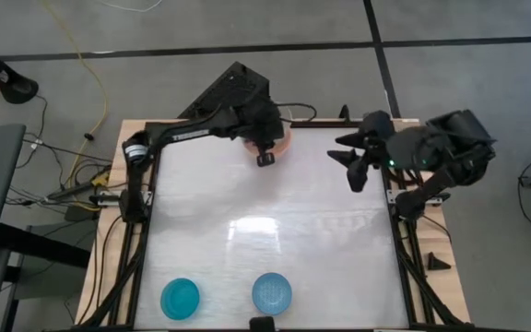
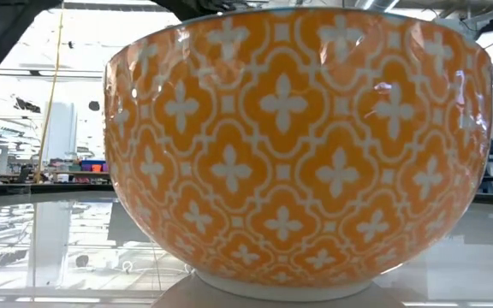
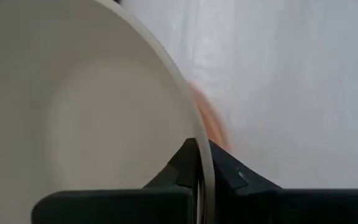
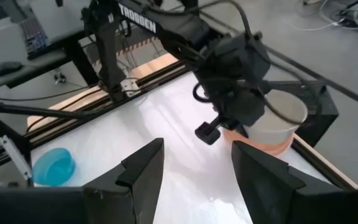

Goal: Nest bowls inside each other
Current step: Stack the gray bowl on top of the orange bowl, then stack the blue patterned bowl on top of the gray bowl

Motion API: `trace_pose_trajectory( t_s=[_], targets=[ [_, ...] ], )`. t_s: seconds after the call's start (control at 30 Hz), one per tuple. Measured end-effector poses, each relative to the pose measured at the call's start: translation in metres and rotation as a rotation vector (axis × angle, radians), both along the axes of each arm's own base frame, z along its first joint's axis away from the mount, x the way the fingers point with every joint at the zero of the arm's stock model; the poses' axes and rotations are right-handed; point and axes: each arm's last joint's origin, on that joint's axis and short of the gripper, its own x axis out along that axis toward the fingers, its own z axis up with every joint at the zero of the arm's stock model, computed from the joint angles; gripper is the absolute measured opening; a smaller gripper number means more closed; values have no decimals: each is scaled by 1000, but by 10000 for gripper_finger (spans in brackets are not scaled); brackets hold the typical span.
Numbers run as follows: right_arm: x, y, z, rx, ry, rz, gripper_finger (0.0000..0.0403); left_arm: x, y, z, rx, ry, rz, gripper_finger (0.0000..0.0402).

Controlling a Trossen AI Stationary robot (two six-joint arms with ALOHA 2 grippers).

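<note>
Orange-patterned bowl (image 2: 298, 145) close up; left gripper (image 3: 199, 177) clamped on white bowl (image 3: 73, 106) rim over salmon bowl (image 4: 272, 144); right gripper (image 4: 194, 163) wide; "TROSSEN" on arm (image 4: 138, 18).

Left hand (image 3: 199, 180) pinched shut at the table's far edge; right hand (image 4: 194, 165) spread open, aloft.

text: "TROSSEN" | on: left arm (image 4: 166, 22) | other text: none readable

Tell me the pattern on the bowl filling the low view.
Orange with a repeating white lattice-and-flower motif, on a white foot; the low view shows the patterned bowl best.
</note>
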Motion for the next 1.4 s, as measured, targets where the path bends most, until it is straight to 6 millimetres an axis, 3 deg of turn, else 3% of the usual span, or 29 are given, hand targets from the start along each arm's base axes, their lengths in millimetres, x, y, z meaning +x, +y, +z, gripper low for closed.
trace_pose_trajectory(
  t_s=[0.23,0.53,0.67,0.87,0.97,1.1,1.23,1.4],
  targets=[
    [-7,13,-2,-10,-22,-41,224,1,1,-27,-16,153,30,0],
    [-9,17,-2,-18,-35,-52,224,9,2,-27,-86,38,7,14],
    [-9,17,-2,-19,-33,-52,224,12,2,-25,-114,-9,4,58],
    [-11,17,-4,-28,-14,-46,224,10,4,-23,-235,-56,8,160],
    [-12,18,-4,-34,-3,-37,224,5,7,-14,-300,-108,15,205],
    [-13,20,-5,-39,6,-23,224,-6,12,17,-279,-222,42,242],
    [-14,22,-5,-41,8,-9,224,-22,14,52,-233,-331,55,249],
    [-15,23,-5,-43,9,-8,224,-37,7,67,-271,-321,61,250]
  ],
)
